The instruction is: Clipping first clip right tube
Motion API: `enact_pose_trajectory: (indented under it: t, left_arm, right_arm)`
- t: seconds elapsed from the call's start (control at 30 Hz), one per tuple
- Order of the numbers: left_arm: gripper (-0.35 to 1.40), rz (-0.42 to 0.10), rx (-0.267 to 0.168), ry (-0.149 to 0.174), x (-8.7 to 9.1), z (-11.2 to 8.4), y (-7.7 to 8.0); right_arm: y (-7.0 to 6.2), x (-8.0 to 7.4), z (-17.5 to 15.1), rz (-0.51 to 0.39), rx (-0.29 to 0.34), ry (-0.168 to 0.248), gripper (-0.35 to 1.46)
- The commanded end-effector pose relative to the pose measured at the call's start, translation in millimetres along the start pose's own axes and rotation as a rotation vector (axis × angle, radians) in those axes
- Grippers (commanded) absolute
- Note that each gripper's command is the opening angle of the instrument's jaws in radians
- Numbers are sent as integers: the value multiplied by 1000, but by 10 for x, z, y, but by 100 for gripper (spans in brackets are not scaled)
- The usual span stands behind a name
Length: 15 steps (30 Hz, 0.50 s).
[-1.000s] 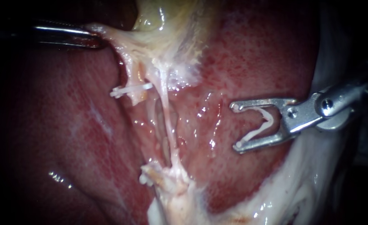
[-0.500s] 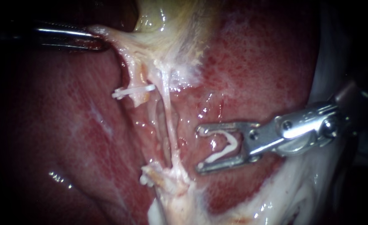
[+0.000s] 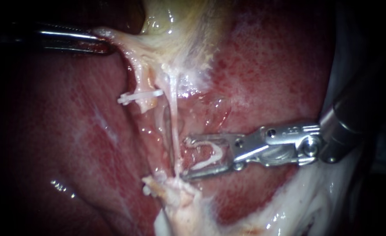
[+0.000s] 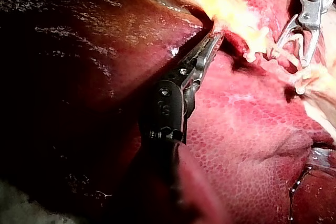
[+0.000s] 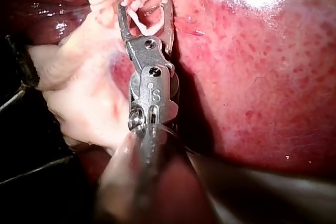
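Observation:
The right tube (image 3: 174, 126) is a thin pale strand that runs from the gallbladder (image 3: 175, 26) down to a whitish stump (image 3: 175, 192). Beside it, the left tube (image 3: 143, 87) carries a white clip (image 3: 139, 95). My right instrument (image 3: 184, 158) holds an open white clip (image 3: 208, 155) between jaws that stand wide apart. Their tips reach the right tube's lower part from the right. The right wrist view shows the same jaws (image 5: 144, 6) and loaded clip (image 5: 149, 24). My left instrument (image 3: 101, 37) is shut on pale gallbladder tissue and holds it stretched to the left; its jaws (image 4: 210, 43) also show in the left wrist view.
Red liver (image 3: 267, 74) lies all round the tubes and under my right instrument. White tissue (image 3: 306, 205) borders it at the lower right. Another small white clip piece (image 3: 146, 190) sits on the stump's left side.
My right instrument has moved left and down with the clip, from well clear of the tubes to the right tube. My left instrument has kept its hold.

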Motion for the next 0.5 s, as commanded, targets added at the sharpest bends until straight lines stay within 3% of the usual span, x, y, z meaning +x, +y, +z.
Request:
enact_pose_trajectory:
  t: [0.03, 0.3, 0.5]
  left_arm:
    - [-35, 0, 0, 0, 0, 0, 0]
    - [-35, 0, 1, 0, 0, 1, 0]
    - [-35, 0, 1, 0, 0, 1, 0]
  right_arm:
    - [0, 1, 3, 9, 9, 7, 49]
    - [1, 1, 21, 42, 45, 20, 49]
    - [-10, 5, 22, 78, 65, 68, 49]
